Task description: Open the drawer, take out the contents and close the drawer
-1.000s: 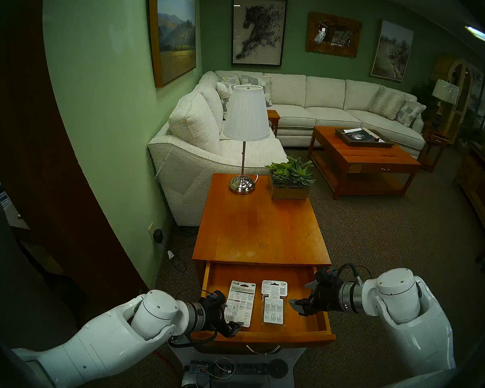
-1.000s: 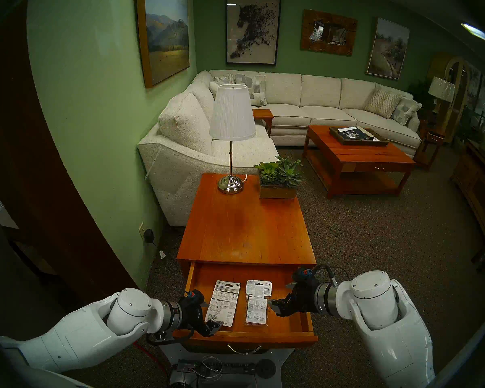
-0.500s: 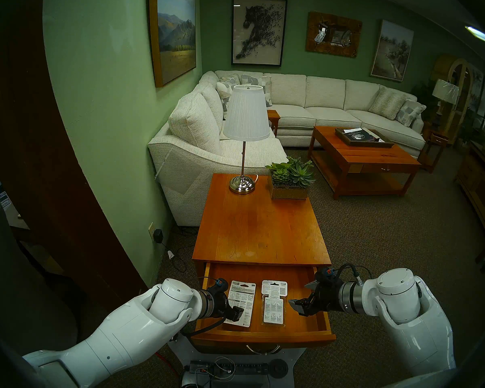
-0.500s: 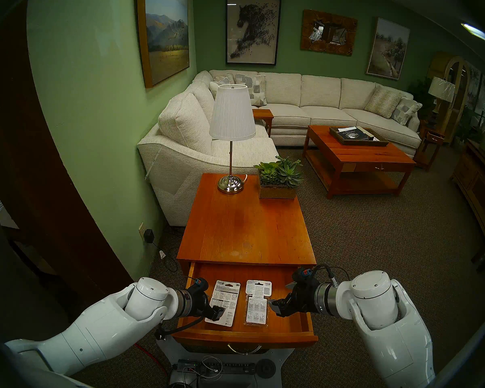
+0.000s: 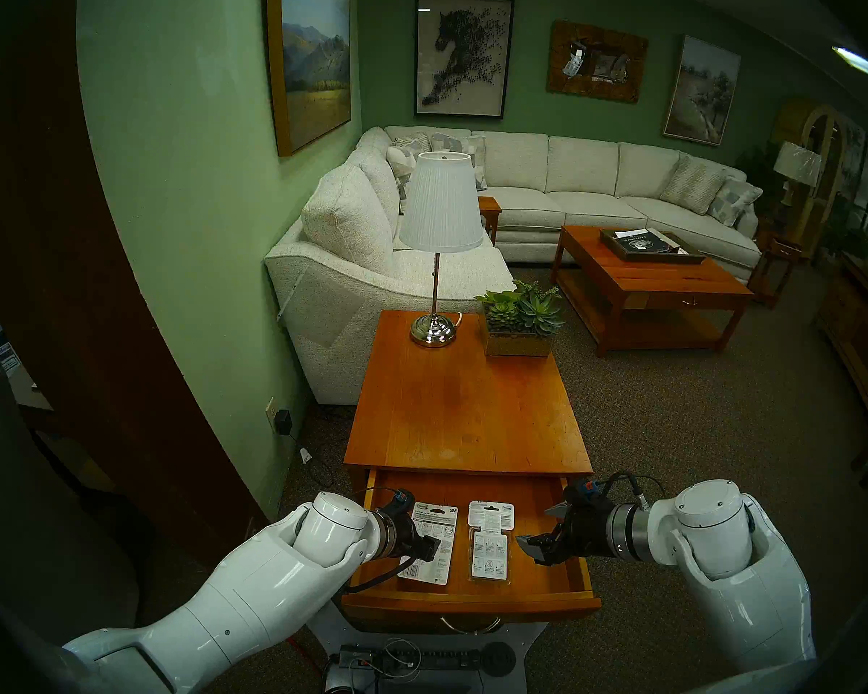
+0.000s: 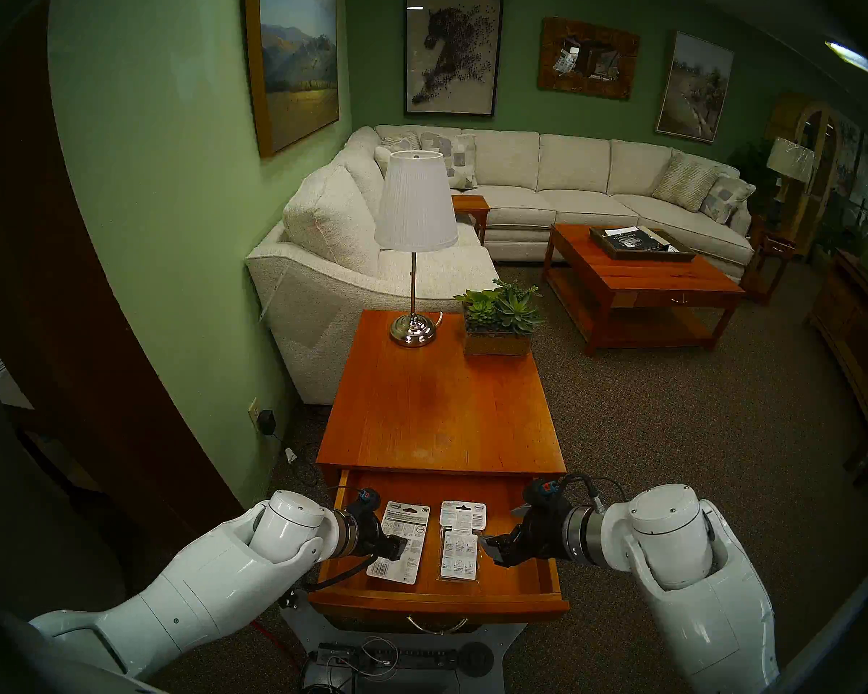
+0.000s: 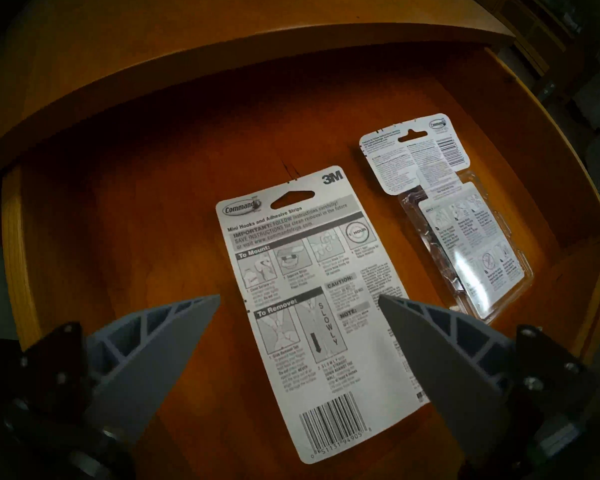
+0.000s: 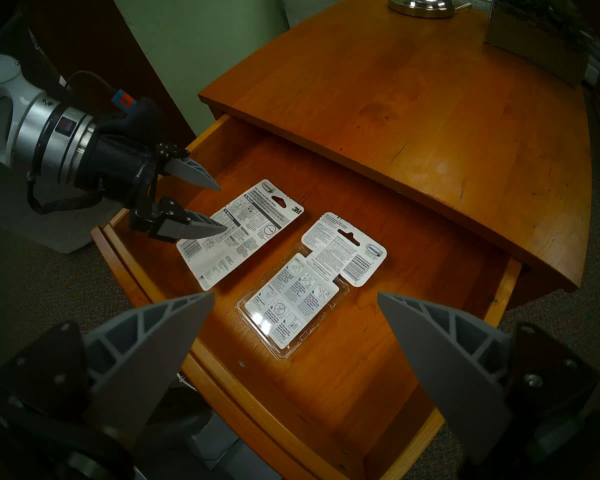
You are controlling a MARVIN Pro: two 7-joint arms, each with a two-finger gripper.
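Your drawer (image 5: 472,595) stands pulled out beneath the worktop (image 5: 467,407), both packs flat on its floor. The white 3M card (image 7: 312,306) lies at the drawer's left half, the clear blister pack (image 8: 305,295) just beside it, apart. Your left gripper (image 8: 222,211) hangs over the card, fingers (image 7: 160,337) spread and empty. Your right gripper (image 5: 534,550) hovers at the drawer's right side, fingers likewise spread.
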